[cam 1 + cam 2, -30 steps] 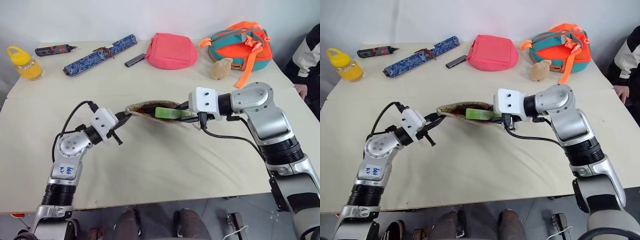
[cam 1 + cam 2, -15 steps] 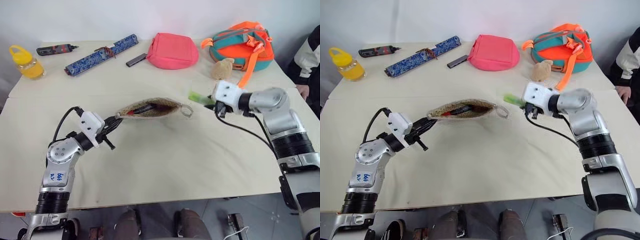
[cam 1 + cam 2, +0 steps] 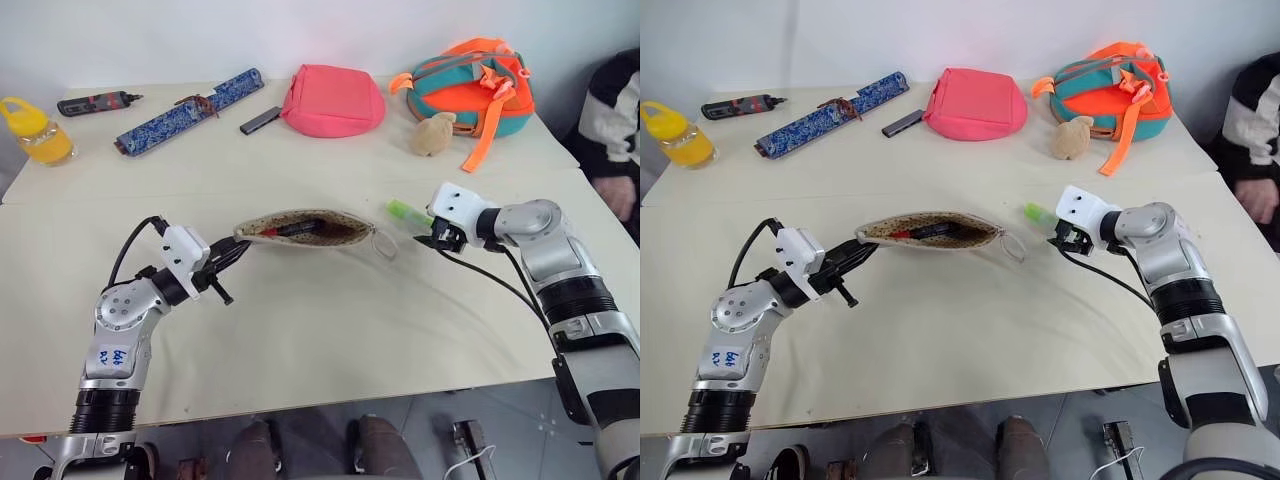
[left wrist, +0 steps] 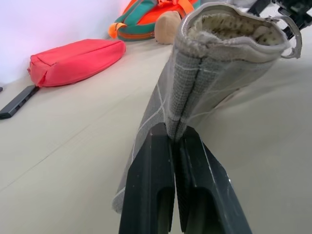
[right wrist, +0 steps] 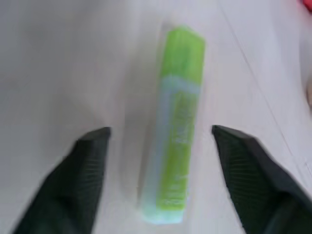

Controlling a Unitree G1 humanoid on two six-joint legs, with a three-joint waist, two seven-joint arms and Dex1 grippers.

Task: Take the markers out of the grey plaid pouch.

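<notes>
Your left hand (image 4: 173,141) is clamped on one end of the grey plaid pouch (image 3: 300,228). Your right hand (image 5: 161,141) stands apart, the green marker (image 5: 178,122) lying loose on the desk (image 3: 330,330) between its fingers.

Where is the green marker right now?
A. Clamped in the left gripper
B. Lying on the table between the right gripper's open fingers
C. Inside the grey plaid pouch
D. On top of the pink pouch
B: the green marker lies on the table, apart from both spread fingers of the right gripper.
</notes>
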